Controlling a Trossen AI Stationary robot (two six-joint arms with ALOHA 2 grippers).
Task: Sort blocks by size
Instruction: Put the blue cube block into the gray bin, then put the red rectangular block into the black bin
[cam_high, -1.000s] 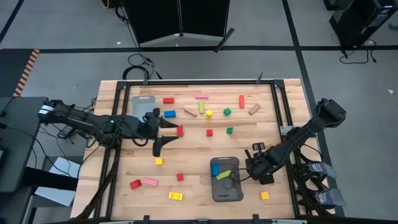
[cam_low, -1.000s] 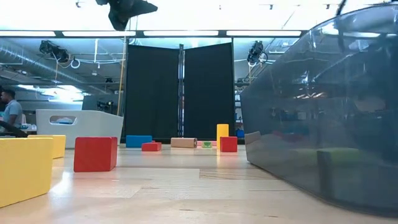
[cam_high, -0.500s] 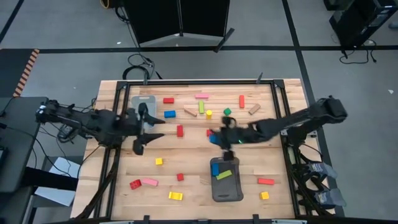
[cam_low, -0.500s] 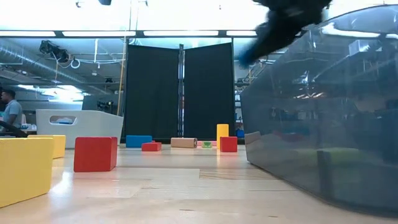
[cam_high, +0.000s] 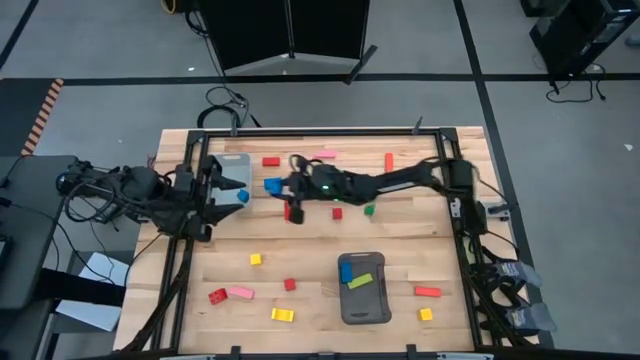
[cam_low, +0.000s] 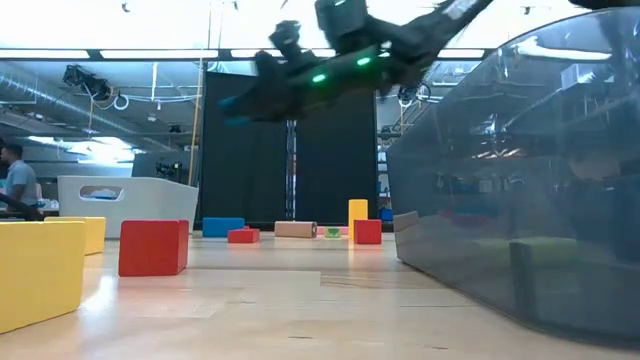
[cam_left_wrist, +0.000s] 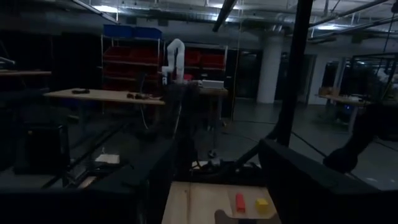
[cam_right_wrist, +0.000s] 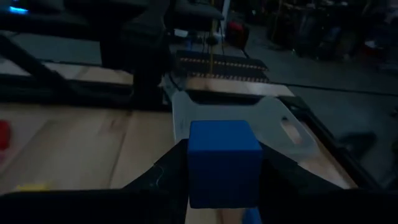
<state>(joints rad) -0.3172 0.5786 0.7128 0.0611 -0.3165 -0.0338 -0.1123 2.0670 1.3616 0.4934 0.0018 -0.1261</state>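
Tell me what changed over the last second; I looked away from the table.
The right gripper swept from beside the near tray across the table toward the far tray, and now holds a blue block. A red bar now lies right of the near tray. The left gripper pulled back toward the table's left edge. The other blocks stayed put.

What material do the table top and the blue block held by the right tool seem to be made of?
Table top: pale unpainted wood planks, with visible grain and seams. Blue block in the right tool: probably painted wood, with an even matte blue coat and crisp edges; no grain shows.
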